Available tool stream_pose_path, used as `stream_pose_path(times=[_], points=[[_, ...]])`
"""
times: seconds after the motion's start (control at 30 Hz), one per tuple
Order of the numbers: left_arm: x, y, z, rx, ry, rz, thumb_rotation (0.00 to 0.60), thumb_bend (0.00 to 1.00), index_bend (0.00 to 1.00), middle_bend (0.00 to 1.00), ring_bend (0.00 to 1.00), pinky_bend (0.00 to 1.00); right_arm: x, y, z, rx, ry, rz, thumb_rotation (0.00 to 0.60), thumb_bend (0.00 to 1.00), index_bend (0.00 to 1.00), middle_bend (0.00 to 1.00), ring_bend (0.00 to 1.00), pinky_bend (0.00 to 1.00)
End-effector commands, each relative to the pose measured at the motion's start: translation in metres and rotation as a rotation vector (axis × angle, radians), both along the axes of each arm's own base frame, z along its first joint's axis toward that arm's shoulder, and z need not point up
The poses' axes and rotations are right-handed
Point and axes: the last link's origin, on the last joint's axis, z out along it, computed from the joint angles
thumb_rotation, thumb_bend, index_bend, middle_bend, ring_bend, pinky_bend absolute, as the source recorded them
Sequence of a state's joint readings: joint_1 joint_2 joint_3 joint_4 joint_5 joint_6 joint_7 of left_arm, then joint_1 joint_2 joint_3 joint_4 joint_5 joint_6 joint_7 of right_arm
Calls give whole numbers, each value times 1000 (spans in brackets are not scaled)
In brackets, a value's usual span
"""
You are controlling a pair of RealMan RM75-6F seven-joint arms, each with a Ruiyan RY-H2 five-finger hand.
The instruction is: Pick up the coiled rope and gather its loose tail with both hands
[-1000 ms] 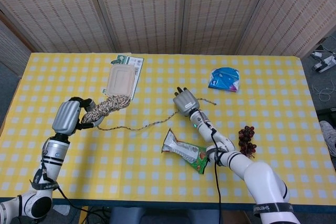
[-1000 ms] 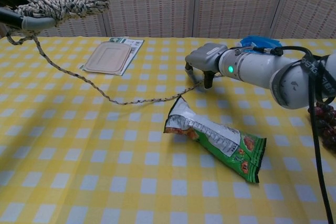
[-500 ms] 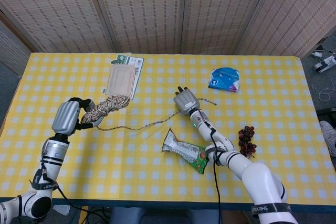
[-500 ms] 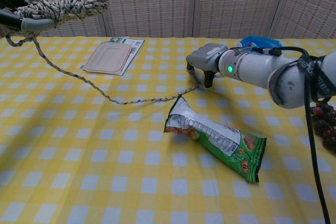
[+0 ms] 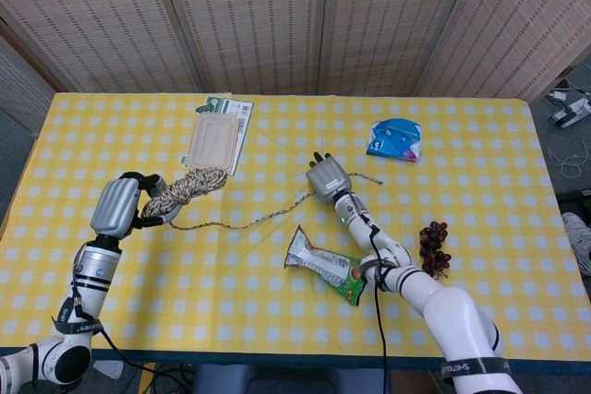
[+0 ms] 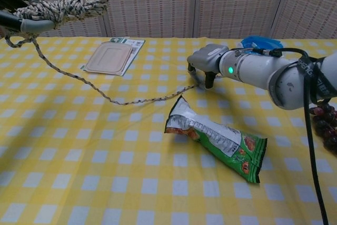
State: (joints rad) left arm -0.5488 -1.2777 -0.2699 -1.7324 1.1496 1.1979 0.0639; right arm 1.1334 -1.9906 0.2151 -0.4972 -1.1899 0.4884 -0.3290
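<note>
Braided, speckled rope, bundled into a coil and gripped by the left hand, held up clear of the desk at its left side; fingers wrapped round the coil's near end, seen plainly in the chest view at top left. Coil's long axis running up and to the right from that hand toward the tan tray, free end pointing at the tray. Tail dropping from under the coil and trailing across the yellow check cloth rightward, sagging slightly, then rising toward the right hand. Right hand palm-down over the tail's far stretch, fingertips lowered to the cloth on either side of the strand; whether closed on it or merely straddling it, cannot tell from either view. Short end of the tail showing just beyond that hand on its right. So: tail's long axis roughly left to right between the two hands, right hand far nearer its loose end, left hand at its root. Likely next move, as a judgement: pinch the strand under the right hand and draw it back along that line toward the coil. Snack bag lying just beside the strand on the near side, a possible snag. Blue packet and grapes well apart to the right.
</note>
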Motion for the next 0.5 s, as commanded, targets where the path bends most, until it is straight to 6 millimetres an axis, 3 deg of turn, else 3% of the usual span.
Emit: stream_pose_path(times=[0.03,0.23,0.5], points=[[0,0,0,-1,-1,0,437,261,722,713,524,306,-1,0,0,-1,0,0,600,392,548,289,92,232],[-2,0,1,5,-1,3,427,260,722,713,524,306,0,0,4,-21,-20,8,600,399,556,296,92,232],[-3,9,8,31,-5,20,431,260,722,713,524,306,11,-2,39,-78,-116,73,600,405,562,297,91,232]])
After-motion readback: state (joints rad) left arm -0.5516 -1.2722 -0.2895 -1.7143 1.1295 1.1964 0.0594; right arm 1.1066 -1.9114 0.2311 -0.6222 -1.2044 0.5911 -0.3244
